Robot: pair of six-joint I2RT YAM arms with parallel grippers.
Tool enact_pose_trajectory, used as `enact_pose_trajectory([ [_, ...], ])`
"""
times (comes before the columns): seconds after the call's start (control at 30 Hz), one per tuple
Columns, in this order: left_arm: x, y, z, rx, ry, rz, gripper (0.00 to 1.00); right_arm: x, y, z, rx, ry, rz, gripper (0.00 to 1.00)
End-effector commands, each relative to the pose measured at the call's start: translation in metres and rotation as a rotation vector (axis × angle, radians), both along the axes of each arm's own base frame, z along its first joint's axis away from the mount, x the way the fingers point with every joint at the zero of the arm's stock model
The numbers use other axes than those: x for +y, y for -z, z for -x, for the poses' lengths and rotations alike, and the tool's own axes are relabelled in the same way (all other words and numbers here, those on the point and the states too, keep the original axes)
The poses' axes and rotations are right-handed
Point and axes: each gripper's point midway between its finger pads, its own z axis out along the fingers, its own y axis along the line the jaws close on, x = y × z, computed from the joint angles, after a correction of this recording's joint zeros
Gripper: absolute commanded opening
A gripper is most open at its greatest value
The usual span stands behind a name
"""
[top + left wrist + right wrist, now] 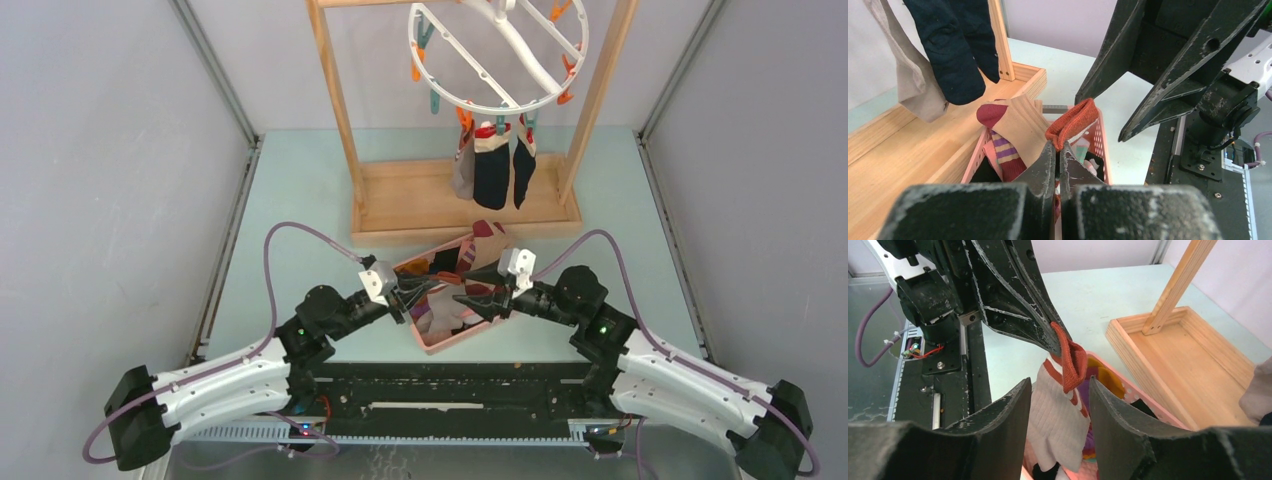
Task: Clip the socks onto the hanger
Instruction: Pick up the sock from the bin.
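Three socks (491,165) hung clipped at the hanger's (520,45) near rim, one tan-grey and two navy. We held a fourth sock (1068,357) above the pink basket (450,347) at the table's (300,200) near edge, with the left gripper (1058,150) pinched tight on its rust cuff. The right gripper (1060,390) stood half open astride it, gripping nothing. Next, we judged, the right should close, then carry the sock to a free clip (417,72).

The left gripper (1054,343) pinches a white sock (1057,415) by its red cuff, and the sock hangs over the pink basket (1149,401). The right gripper (1059,385) has its jaws apart, the sock showing between them. A wooden rack (1188,352) stands on the table (1098,295).
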Motion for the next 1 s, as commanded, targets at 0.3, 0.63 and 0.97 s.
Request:
enact_pose_trajectory([
  [0.3,-0.001,-0.044,0.002,-0.036,0.005,0.099,0.03,0.010,-0.032,-0.005,-0.056,-0.010,-0.061,0.00],
  [0.63,0.024,-0.046,-0.001,-0.030,-0.058,0.148,0.64,-0.004,-0.037,-0.010,-0.117,0.055,-0.043,0.00],
  [0.97,0.055,-0.108,-0.034,0.100,-0.041,0.391,0.88,-0.014,-0.050,-0.024,-0.166,0.152,-0.070,0.00],
])
